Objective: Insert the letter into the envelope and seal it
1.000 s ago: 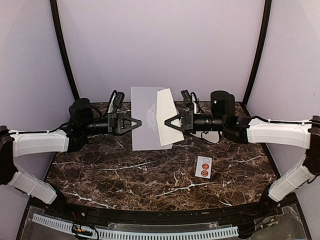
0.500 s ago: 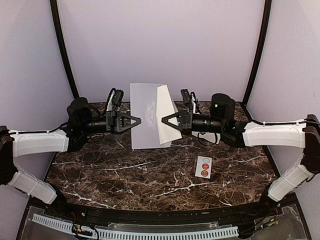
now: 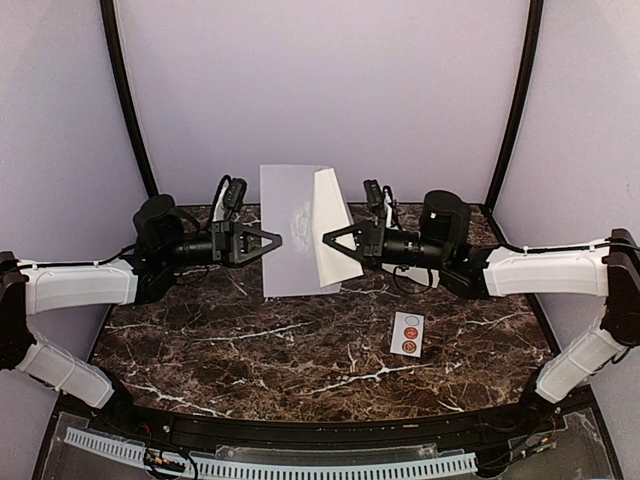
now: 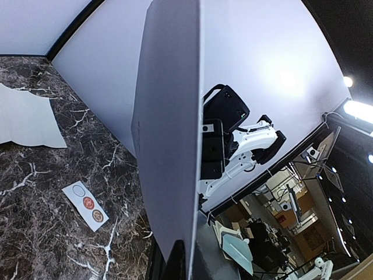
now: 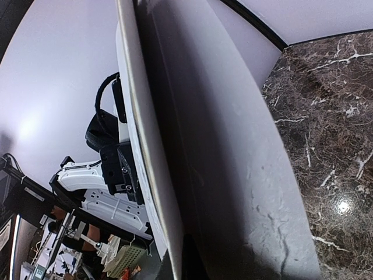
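the marble table [image 3: 300, 350] lay below the envelope [image 3: 288, 235], which hung upright in the air between the two arms, long side standing. off the envelope's right edge stood a white flap [image 3: 330, 215]. i judged it swung open, though i could not rule out that it was a separate sheet. a loose white paper [image 4: 29, 116] lay flat on the marble, below and to the right of the envelope; i took it for the letter. the left gripper [image 3: 279, 241] was pinched fully closed on the envelope's left edge, and the right gripper [image 3: 327, 241] was pinched fully closed on the flap. the sticker strip [image 3: 407, 333] lay on the marble to the envelope's right and nearer the arm bases. to do this step well i meant to hold both pinches firm and draw the flap gently away from the envelope's body, so the mouth gaped without tearing the fold. then i would lower the envelope flat before freeing a gripper for the letter.
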Available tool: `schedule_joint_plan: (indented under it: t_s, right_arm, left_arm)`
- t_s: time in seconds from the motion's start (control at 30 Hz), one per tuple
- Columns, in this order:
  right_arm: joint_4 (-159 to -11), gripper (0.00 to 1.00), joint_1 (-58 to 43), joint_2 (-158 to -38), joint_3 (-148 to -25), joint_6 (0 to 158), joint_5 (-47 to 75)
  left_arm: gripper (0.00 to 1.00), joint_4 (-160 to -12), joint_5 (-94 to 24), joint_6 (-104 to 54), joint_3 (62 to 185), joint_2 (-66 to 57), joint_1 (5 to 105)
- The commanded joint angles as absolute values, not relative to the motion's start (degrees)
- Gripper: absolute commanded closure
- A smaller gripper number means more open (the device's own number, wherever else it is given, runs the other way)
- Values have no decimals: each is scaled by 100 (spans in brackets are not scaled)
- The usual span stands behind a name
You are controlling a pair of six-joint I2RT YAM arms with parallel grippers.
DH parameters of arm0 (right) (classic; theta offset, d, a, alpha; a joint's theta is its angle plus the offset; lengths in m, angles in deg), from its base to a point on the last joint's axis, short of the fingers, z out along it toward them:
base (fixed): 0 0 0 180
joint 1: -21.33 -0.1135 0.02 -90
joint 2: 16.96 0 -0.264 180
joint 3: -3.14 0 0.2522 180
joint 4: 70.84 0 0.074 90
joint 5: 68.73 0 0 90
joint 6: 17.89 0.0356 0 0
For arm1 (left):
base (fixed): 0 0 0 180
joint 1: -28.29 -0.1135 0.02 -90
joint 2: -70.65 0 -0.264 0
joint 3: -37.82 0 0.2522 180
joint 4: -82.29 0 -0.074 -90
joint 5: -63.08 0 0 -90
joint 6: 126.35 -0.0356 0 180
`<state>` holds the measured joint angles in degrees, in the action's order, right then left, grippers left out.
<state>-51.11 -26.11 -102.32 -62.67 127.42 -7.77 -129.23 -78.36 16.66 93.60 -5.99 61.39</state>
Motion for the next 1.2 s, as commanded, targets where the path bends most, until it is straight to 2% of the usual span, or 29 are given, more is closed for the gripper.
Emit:
schedule_joint_plan:
  t_s: [0.0,1.17]
  right_arm:
    - [-4713,100,-2592,-10007,-6179,13008,-504]
    - [-5227,100,-2401,-10278,-6682,13536,-582]
  left_arm:
    - [100,-13020,-7845,1656,9403,-359,6160]
    - [100,-13194,-7939,1736,9368,-416,6159]
